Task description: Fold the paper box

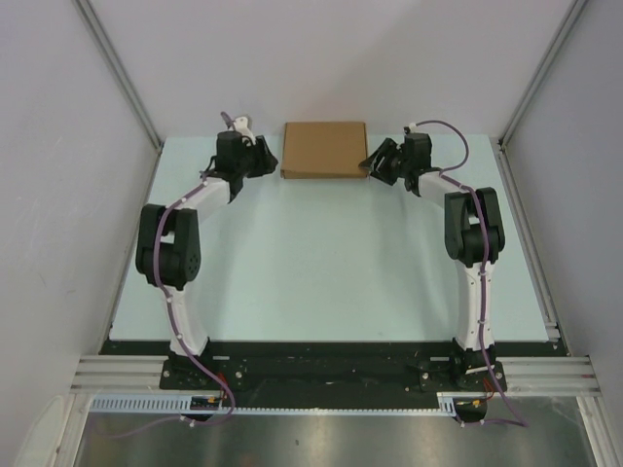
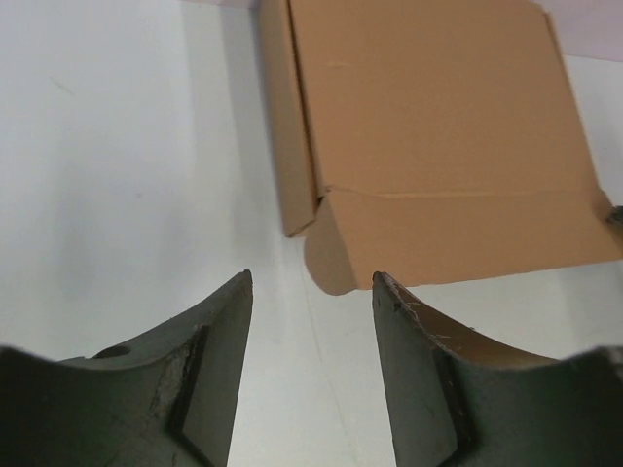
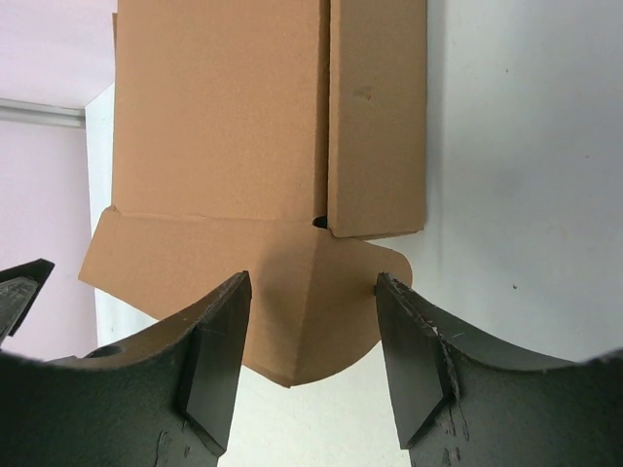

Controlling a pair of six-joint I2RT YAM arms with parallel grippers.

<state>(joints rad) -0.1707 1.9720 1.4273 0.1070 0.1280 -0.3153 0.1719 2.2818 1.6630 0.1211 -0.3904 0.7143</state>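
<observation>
The plain brown cardboard paper box (image 1: 324, 149) lies flat, its lid lowered but not tucked in, at the far middle of the pale green table (image 1: 321, 272), between the two grippers. The left gripper (image 2: 312, 282) is spread open just short of the box's left end, with only tabletop between its fingers. The right gripper (image 3: 311, 282) is also spread apart, and a rounded side flap (image 3: 321, 331) reaches into its gap, unpinched. The box's inside is hidden.
</observation>
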